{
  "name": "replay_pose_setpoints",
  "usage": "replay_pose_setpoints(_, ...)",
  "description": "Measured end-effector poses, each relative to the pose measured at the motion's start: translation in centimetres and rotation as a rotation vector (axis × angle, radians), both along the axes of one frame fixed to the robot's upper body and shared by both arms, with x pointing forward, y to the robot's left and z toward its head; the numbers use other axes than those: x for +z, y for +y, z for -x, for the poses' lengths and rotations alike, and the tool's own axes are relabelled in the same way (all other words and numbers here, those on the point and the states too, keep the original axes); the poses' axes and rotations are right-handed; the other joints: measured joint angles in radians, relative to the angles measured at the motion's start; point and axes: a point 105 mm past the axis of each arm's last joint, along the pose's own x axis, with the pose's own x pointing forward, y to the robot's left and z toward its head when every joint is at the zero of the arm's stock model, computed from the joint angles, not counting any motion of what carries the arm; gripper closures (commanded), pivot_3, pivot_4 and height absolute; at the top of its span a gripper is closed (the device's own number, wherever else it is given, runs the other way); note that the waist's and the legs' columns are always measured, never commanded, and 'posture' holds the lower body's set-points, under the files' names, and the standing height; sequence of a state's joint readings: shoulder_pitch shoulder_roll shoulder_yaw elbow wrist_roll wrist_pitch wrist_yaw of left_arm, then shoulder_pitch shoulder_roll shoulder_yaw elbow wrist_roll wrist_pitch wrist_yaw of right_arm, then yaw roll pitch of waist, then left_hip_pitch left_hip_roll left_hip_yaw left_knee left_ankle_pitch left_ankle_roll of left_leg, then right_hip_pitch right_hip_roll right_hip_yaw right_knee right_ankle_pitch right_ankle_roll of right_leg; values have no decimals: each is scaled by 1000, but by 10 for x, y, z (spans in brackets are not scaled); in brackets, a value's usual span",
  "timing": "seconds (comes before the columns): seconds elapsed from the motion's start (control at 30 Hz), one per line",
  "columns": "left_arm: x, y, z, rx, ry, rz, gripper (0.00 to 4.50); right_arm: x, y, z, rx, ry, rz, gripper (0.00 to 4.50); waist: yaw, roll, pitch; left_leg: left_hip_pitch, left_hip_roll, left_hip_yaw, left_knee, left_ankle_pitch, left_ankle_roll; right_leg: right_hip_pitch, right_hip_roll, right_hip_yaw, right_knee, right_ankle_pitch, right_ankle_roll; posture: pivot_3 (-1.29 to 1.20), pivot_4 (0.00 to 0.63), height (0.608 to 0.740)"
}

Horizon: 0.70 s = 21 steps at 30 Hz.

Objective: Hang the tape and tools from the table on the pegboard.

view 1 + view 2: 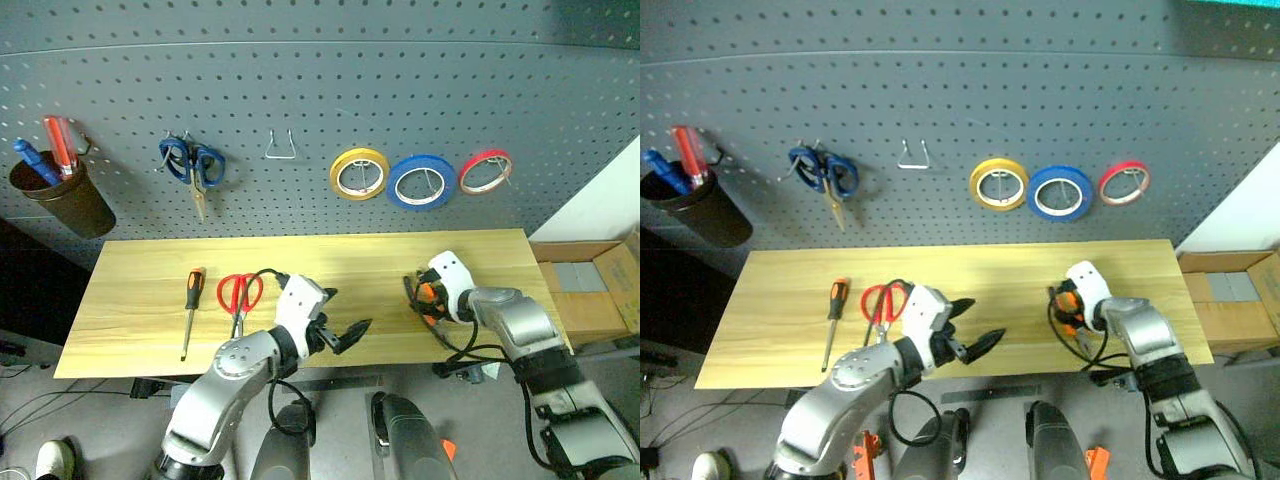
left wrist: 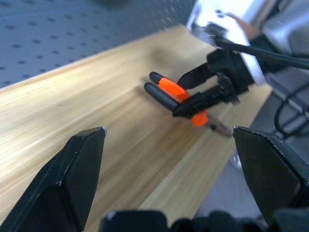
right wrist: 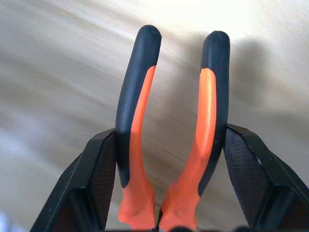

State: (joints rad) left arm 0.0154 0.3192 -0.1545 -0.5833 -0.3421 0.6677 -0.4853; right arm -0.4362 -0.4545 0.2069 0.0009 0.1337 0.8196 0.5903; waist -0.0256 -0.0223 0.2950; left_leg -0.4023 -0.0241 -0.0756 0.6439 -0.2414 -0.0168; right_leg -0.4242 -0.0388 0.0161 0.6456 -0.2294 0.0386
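1. Left eye view: My right gripper (image 1: 420, 296) is clamping the pliers (image 1: 428, 297) over the right part of the table (image 1: 400, 255); an orange patch is showing between black parts at my fingers. My left gripper (image 1: 345, 318) is standing released near the table's front edge, grasping nothing. The screwdriver (image 1: 191, 312), with an orange-and-black handle and a thin shaft, is lying on the left of the table, with the red-handled scissors (image 1: 239, 297) just beside it. On the pegboard (image 1: 320, 100) the blue tape (image 1: 421, 182) is hanging between a yellow roll (image 1: 359, 173) and a red roll (image 1: 486, 171). Blue-handled scissors (image 1: 193, 166) and a brown cup (image 1: 63, 195) are hanging further left.

2. Right eye view: The layout is reading the same; the pliers are sitting against my right fingers, apart from the other tools.

3. Left wrist view: My left fingertips (image 2: 79, 159) are spread wide. Between them, further off, my right gripper is pinching the pliers' handles above the wood.

4. Right wrist view: My right fingers (image 3: 99, 169) are pressing on both pliers handles from outside. The handles are orange with black outer grips and rounded black ends, standing slightly apart.
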Motion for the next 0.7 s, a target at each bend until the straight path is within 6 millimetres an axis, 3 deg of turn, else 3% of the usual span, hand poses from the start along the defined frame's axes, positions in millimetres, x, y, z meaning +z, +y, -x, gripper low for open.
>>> replay_pose_setpoints(0.17,23,13,25,85,-38,60,0,45,55,14,111,-175,-161,1701,19,0,-7,-1,0,-1,1,0,-4,0,0,0,-1,0,0,158,164,740)
replay_pose_setpoints(0.27,39,19,28,148,-99,67,0,67,78,13,116,-235,-242,1701,43,0,-20,-1,0,-2,1,1,-6,0,0,-1,-1,0,0,199,134,740)
replay_pose_setpoints(0.4,48,31,20,265,-145,65,0,99,98,4,104,-327,-307,1701,73,-2,-48,0,-1,-4,1,3,-8,1,2,-3,-1,0,-1,261,87,740)
replay_pose_setpoints(0.57,83,41,-5,395,-318,78,0,167,128,-13,130,-525,-423,1701,105,-2,-91,1,0,-2,-1,8,-15,1,10,-6,-1,5,-10,293,43,740)
replay_pose_setpoints(0.7,81,50,-18,450,-336,65,0,198,135,-29,115,-633,-443,1701,115,-5,-126,3,0,0,-4,7,-15,2,14,-6,-1,6,-13,305,14,740)
